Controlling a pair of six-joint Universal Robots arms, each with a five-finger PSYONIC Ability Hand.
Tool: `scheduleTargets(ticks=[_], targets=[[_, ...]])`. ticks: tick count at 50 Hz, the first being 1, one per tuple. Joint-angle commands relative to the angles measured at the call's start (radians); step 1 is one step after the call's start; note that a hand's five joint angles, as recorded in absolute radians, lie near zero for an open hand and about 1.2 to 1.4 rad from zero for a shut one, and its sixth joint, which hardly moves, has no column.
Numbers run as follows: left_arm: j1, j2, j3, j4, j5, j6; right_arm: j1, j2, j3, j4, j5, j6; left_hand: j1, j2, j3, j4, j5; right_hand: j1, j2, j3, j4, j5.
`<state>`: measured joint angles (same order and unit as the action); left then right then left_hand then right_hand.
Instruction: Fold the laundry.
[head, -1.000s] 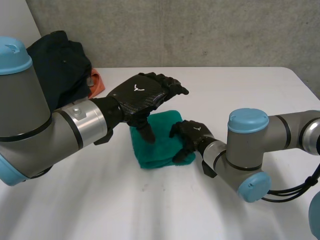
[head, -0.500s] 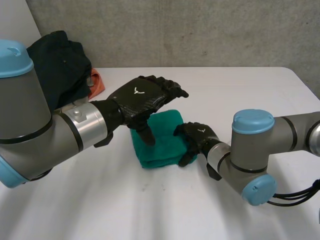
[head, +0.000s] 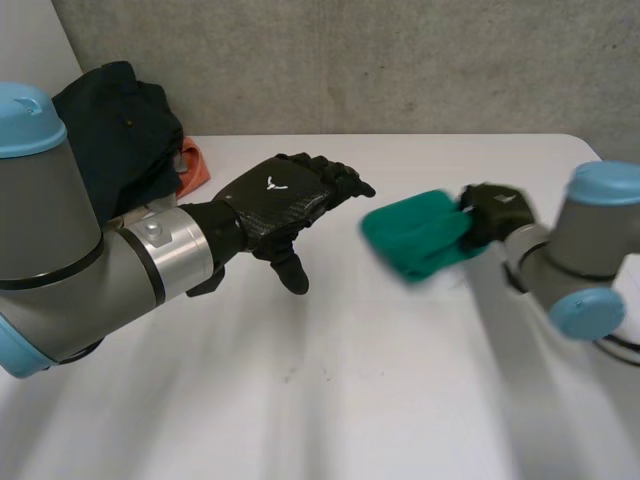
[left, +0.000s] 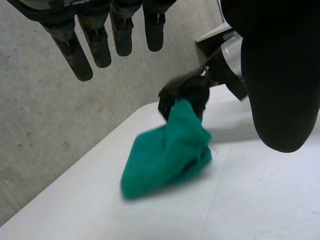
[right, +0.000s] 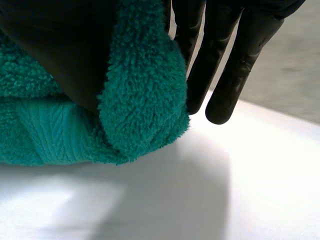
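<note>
The right hand (head: 492, 212) pinches an edge of the folded teal terry towel (head: 415, 235) over the right side of the white table (head: 330, 400), seemingly lifted clear. Held by so little, it could sag open or slip, and the open left hand (head: 278, 198) hovers well apart, giving no support.

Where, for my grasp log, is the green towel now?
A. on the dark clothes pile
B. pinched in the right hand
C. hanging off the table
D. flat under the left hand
B: the right hand pinches the green towel between thumb and fingers; the left hand hovers open, apart from it.
</note>
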<state>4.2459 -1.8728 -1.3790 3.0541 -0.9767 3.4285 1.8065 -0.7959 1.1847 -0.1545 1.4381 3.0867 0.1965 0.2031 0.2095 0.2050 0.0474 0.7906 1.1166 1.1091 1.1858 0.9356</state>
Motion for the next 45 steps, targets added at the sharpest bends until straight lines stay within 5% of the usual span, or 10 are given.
scheduleTargets(ticks=[1,14,22,23,24,25,37,45], targets=[[0.000,0.006,0.000,0.000,0.000,0.000,-0.235,0.130,-0.248,0.047,0.004,-0.127,0.017,0.010,0.004,0.008,-0.008,0.606,0.280,0.287,0.210,0.286],[-0.003,0.006,-0.006,0.000,0.000,0.000,-0.403,0.583,-1.007,0.285,0.036,-0.361,0.020,0.013,0.007,0.011,-0.005,0.606,0.280,0.287,0.210,0.286],[-0.001,0.003,-0.017,0.000,0.001,0.000,-0.420,0.590,-0.998,0.233,0.025,-0.393,0.017,0.010,0.004,0.009,-0.008,0.606,0.280,0.287,0.210,0.286],[-0.001,0.003,-0.017,0.000,0.001,0.000,-0.420,0.592,-0.998,0.230,0.031,-0.399,0.017,0.010,0.004,0.008,-0.008,0.348,0.022,0.030,-0.047,0.028],[-0.001,0.003,-0.017,0.000,0.001,0.000,-0.420,0.593,-0.993,0.222,0.037,-0.420,0.020,0.013,0.007,0.011,-0.005,-0.439,-0.765,-0.758,-0.835,-0.759],[0.000,0.003,-0.017,0.000,0.001,-0.002,-0.420,0.595,-0.991,0.217,0.041,-0.431,0.020,0.013,0.007,0.011,-0.005,-0.601,-0.927,-0.920,-0.996,-0.921],[-0.001,0.003,-0.017,0.000,0.000,-0.003,-0.424,0.569,-0.920,0.133,0.090,-0.499,0.020,0.013,0.007,0.011,-0.005,-0.616,-0.942,-0.935,-1.011,-0.936],[0.003,0.018,-0.014,0.002,-0.002,-0.003,-0.435,0.216,-0.394,0.132,0.016,-0.528,0.017,0.010,0.004,0.009,-0.008,-0.616,-0.942,-0.935,-1.011,-0.936]])
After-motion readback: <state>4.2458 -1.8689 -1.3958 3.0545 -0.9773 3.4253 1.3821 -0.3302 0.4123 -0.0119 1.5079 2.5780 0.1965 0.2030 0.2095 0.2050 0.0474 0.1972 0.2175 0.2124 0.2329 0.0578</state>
